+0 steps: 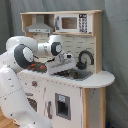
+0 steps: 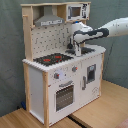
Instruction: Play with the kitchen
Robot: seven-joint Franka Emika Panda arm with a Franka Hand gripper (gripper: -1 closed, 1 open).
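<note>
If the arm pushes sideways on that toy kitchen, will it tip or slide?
Probably neither easily. The kitchen stands on a broad, boxy base, so a low push would likely slide it rather than tip it. It is tall, with a hood and microwave up top, so a high push may rock it. It looks rigid, wood-like, not floppy.
</note>
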